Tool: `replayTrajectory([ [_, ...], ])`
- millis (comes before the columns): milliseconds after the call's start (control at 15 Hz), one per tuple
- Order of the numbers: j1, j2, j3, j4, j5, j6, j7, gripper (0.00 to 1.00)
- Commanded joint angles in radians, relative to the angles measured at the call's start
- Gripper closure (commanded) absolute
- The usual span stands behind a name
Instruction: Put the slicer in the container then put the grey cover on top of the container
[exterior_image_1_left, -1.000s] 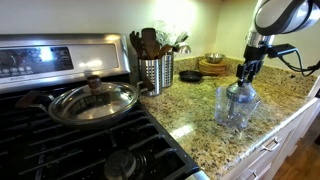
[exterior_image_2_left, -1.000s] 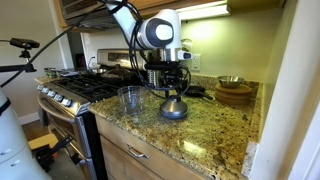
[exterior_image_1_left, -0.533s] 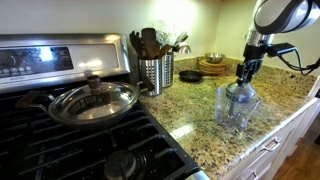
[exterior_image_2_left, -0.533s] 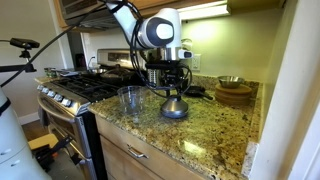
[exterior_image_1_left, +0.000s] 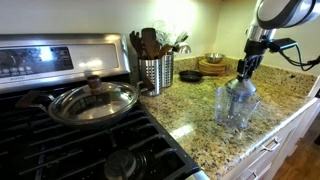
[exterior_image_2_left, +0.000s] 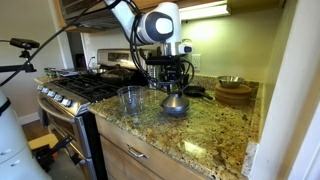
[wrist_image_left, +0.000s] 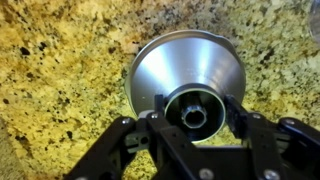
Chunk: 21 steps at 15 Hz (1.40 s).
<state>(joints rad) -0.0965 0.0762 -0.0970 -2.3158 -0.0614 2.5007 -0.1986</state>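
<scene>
The grey cover (wrist_image_left: 185, 75) looks like a light, stiff metal dome with a smooth, sloping skirt that pads would likely slide off. The best place to take it is the small round hub at its crown (the only part with near-upright sides). That is where the gripper (wrist_image_left: 196, 112) has it: in the wrist view the fingers (wrist_image_left: 160, 108) stand a bit over half open on either side of the hub, pressed against it. The dome sits directly beneath the wrist, crown up and rim down.

In an exterior view the cover (exterior_image_2_left: 174, 101) is under the gripper over the middle of the granite countertop (exterior_image_2_left: 205, 135), back from its front edge. Whether its rim touches the stone or hangs just clear I cannot tell. The container (exterior_image_2_left: 129, 98) stands upright near the front edge at the end by the stove (exterior_image_2_left: 80, 90), apart from the cover. It is thin, clear and probably easy to tip, so the cover should come down gently and squarely.
</scene>
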Motion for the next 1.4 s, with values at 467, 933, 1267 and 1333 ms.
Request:
replayTrajectory([
  [467, 0.019, -0.251, 0.023, -0.060, -0.127, -0.169, -0.029, 0.65],
  [933, 0.073, -0.386, 0.078, -0.094, -0.139, -0.270, -0.080, 0.65],
  [1267, 0.133, -0.433, 0.105, -0.117, -0.116, -0.303, -0.129, 0.65],
  [1333, 0.146, -0.436, 0.108, -0.121, -0.111, -0.309, -0.143, 0.65],
])
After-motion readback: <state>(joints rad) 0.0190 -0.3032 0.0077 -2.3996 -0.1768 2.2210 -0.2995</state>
